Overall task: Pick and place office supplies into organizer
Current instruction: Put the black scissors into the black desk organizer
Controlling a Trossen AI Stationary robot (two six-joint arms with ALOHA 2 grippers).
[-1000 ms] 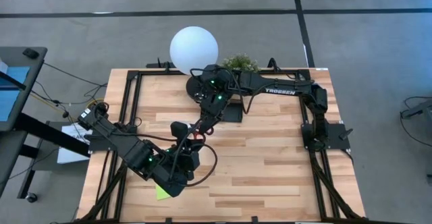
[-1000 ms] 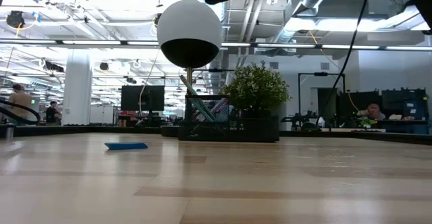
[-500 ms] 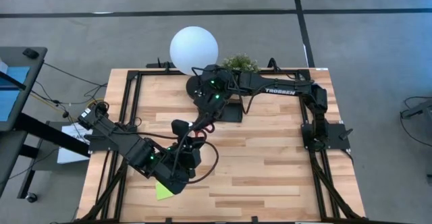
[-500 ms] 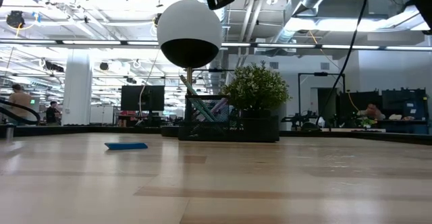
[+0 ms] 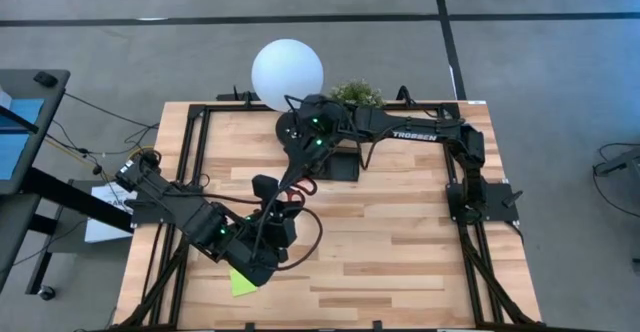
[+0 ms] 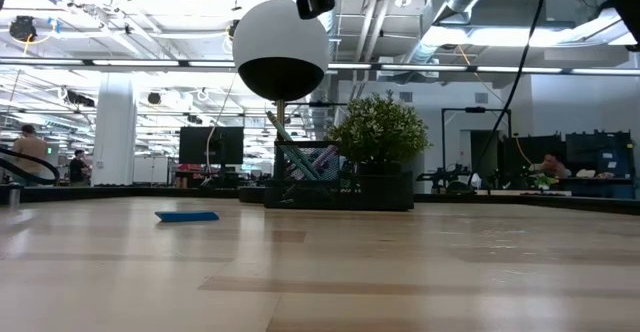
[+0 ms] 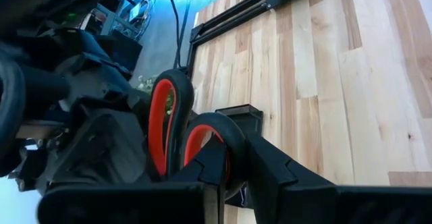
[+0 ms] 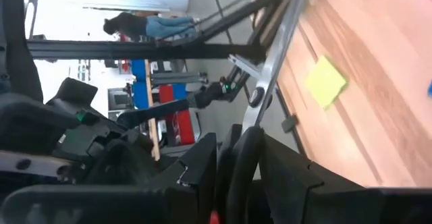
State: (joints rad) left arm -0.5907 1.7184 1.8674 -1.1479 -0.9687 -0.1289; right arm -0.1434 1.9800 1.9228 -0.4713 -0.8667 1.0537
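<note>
The red-handled scissors (image 5: 300, 188) hang in the air over the middle of the table, between both grippers. My left gripper (image 5: 277, 215) comes at them from the near left and is shut on a handle loop. My right gripper (image 5: 297, 175) reaches down from the far side and is part open at the scissors. In the left wrist view the two red loops (image 7: 162, 126) stand right before my left gripper (image 7: 229, 173). The black organizer (image 5: 343, 162) sits by the plant, partly under the right arm. In the low view the organizer (image 6: 305, 177) holds pens. The lime-green sticky pad (image 5: 241, 283) lies at the near edge. My left gripper pinches one red handle loop (image 7: 210, 135) between its two fingers, which slant up from the near left. The scissors are lifted clear of the table. My right gripper has a dark-rimmed handle part (image 8: 244, 158) between its fingers, coming from above; its own body hides the rest.
The lamp's white globe (image 5: 287, 72) and the potted plant (image 5: 357, 94) stand at the far edge beside the organizer. A small blue eraser (image 6: 187, 215) lies flat on the wood, left of the lamp. The sticky pad (image 8: 326, 81) also shows in the right wrist view.
The right gripper has drifted a little toward the far edge. The left gripper has barely moved on the near side. In the low view the hardware at the top has shifted leftward.
</note>
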